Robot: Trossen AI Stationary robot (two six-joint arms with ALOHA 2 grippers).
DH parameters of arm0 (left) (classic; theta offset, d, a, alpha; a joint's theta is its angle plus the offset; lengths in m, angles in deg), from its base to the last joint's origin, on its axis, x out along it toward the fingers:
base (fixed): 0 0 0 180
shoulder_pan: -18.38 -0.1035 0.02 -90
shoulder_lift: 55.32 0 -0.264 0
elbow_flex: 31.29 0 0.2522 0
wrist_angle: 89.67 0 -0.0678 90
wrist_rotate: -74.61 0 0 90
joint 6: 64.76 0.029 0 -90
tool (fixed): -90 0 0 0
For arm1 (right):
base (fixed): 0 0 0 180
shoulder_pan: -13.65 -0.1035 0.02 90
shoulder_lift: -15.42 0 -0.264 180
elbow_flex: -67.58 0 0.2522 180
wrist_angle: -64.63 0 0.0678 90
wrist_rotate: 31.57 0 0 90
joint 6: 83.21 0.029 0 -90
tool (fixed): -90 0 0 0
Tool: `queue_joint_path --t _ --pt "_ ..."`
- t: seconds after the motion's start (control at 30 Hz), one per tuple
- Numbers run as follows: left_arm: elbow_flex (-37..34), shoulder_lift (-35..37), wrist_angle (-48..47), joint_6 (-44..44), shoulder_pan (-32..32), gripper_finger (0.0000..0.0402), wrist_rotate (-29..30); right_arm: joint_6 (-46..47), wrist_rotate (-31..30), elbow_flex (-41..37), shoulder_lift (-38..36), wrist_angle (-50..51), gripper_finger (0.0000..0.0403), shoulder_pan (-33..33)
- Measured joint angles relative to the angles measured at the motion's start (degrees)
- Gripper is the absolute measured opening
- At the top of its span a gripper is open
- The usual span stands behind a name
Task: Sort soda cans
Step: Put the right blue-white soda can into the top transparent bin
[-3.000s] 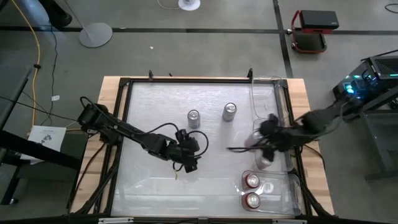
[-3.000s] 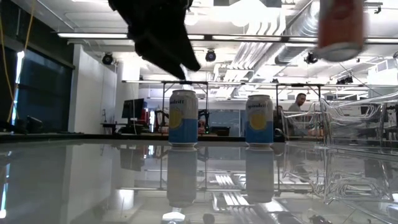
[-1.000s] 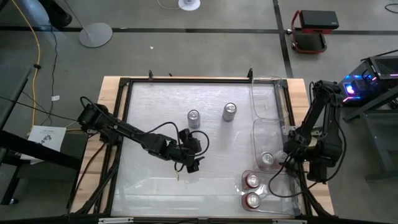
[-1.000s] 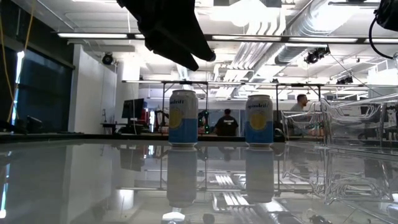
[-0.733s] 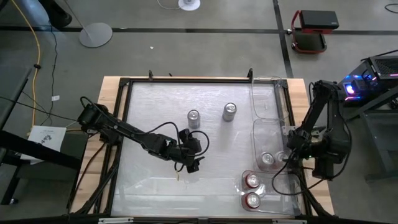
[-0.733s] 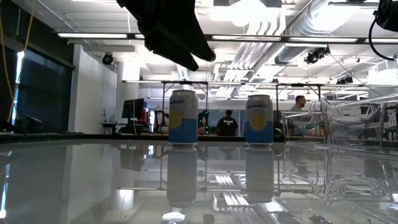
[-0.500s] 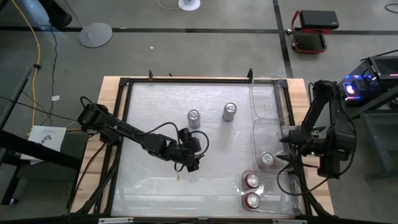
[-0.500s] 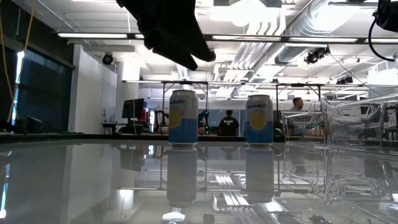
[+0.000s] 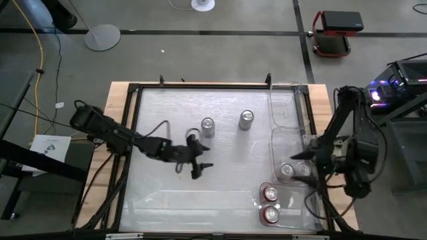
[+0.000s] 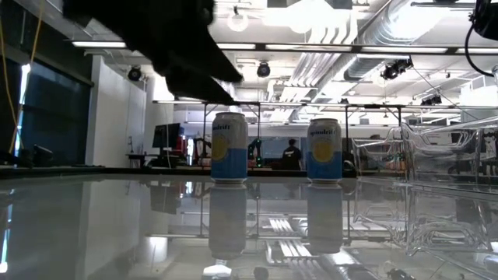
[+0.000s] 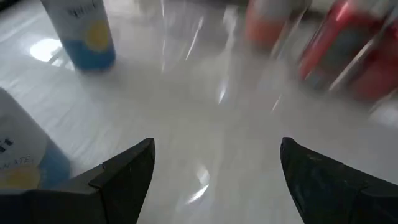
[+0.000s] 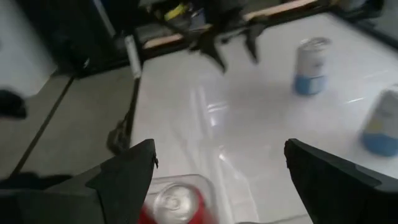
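While two silver-grey cans (image 9: 207,126) (image 9: 247,119) stand upright and apart on the bench (image 9: 160,120), four red cans (image 9: 287,171) (image 9: 271,194) (image 9: 271,214) sit in clear bins (image 9: 280,107) along its right edge. Just beside the nearer silver-grey can hovers the left gripper (image 9: 197,162), fingers spread and empty. At the bins is the right gripper (image 9: 297,162), fingers spread too.

The left gripper (image 9: 198,162) hung open just short of the nearer blue-and-white can (image 9: 207,127); a second can (image 9: 247,119) stood beyond. The right gripper (image 9: 300,163) spread open over a red can (image 9: 287,171) in the clear bin (image 9: 276,143).
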Motion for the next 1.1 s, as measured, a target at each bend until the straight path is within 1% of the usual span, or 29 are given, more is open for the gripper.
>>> queue_joint_path --t 0.07,0.17,0.2,0.27,0.3,0.33,0.4,0.53,0.6,0.7,0.77,0.83,1.0,1.1 --pt "-5.1 2.9 8.6 -2.0 0.0 0.0320 0.4 -9.2 5.7 -2.2 -0.5 -9.1 0.0346 4.4" --pt "-10.3 7.2 16.9 -2.5 0.0 0.0319 2.7 -25.2 16.8 -7.5 -0.6 -25.6 0.0346 14.9" --pt "-11.3 8.6 18.0 -2.3 0.0 0.0319 3.6 -31.7 20.6 -9.7 -0.6 -32.6 0.0346 18.9" --pt "-12.5 10.7 18.6 -1.7 0.0 0.0319 6.0 -45.3 31.2 -13.5 -0.4 -46.1 0.0346 27.7" --pt "-12.8 11.6 18.4 -1.2 0.0 0.0319 7.4 -51.0 36.3 -14.7 -0.4 -51.0 0.0346 32.6" --pt "-13.0 12.2 18.4 -0.8 0.0 0.0319 8.7 -55.5 39.7 -15.3 -0.4 -53.2 0.0346 37.6" --pt "-13.2 13.2 18.0 0.2 0.0 0.0319 9.9 -61.2 42.0 -14.7 -0.9 -50.4 0.0346 47.4" --pt "-13.2 13.6 16.3 1.9 0.0 0.0319 9.9 -66.1 45.1 -10.0 0.1 -41.7 0.0346 67.1" --pt "-13.2 13.5 14.9 1.9 0.0 0.0319 9.9 -68.9 49.5 -8.7 2.2 -40.6 0.0346 74.4" --pt "-13.2 13.5 13.0 1.0 0.0 0.0319 9.9 -72.6 58.2 -7.2 6.9 -40.5 0.0346 82.6" --pt "-13.2 13.5 12.8 0.9 0.0 0.0319 9.9 -75.5 61.1 -5.7 10.3 -40.2 0.0346 86.6" --pt "-13.2 13.5 12.0 0.6 0.2 0.0319 9.7 -78.1 61.5 -3.1 13.8 -38.0 0.0346 89.3" --pt "-13.2 13.5 9.4 -1.2 0.8 0.0319 9.3 -79.7 61.4 6.2 23.8 -25.3 0.0346 92.8" --pt "-13.2 13.5 8.7 -2.1 1.2 0.0319 9.3 -80.9 60.8 10.0 29.8 -19.3 0.0346 93.8"
